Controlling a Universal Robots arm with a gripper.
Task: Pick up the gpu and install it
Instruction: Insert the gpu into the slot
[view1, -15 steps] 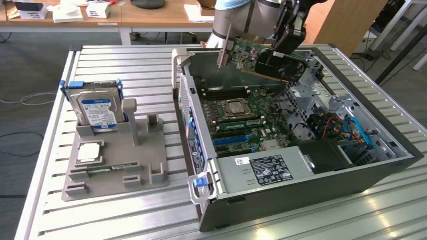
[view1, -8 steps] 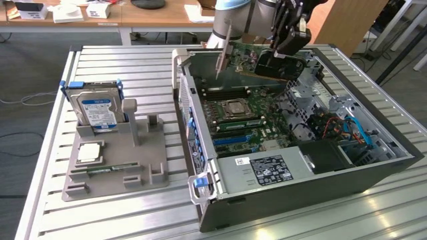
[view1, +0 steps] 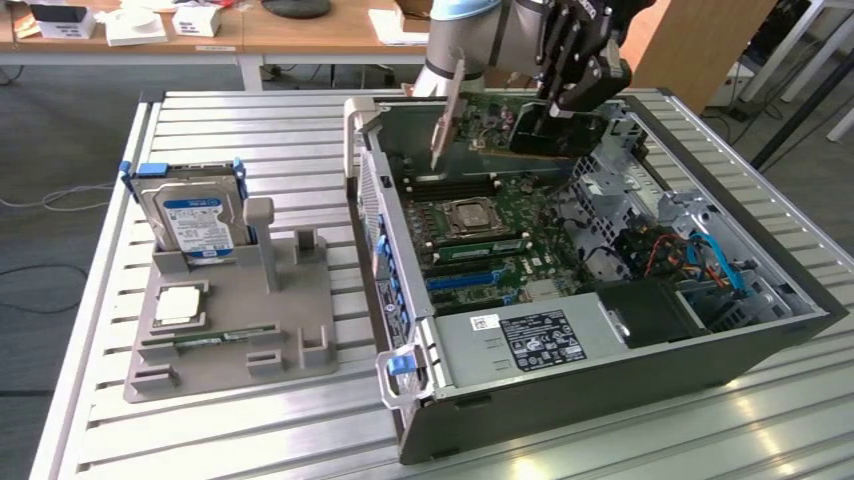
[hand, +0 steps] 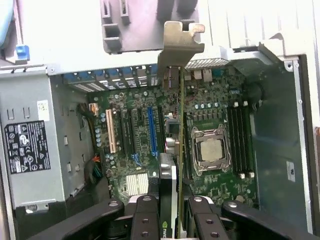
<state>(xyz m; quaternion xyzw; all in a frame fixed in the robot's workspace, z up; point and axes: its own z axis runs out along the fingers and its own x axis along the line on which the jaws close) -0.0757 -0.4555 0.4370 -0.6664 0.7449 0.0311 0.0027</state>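
Wrist view: gpu (hand: 179, 125) edge-on, silver bracket (hand: 181, 47) (held in jaws).

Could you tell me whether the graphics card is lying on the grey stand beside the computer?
No, the gripper holds the graphics card on edge over the open computer case.

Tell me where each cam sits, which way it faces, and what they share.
Exterior view: off the arm, raised, looking down obliquely across the slatted table at the open computer case; arm and gripper show, gripping the gpu.
Wrist view: on the wrist, looking straight down into the case; its fingers show, flanking the gpu edge-on.
Shared: gpu, CPU socket, power supply label.
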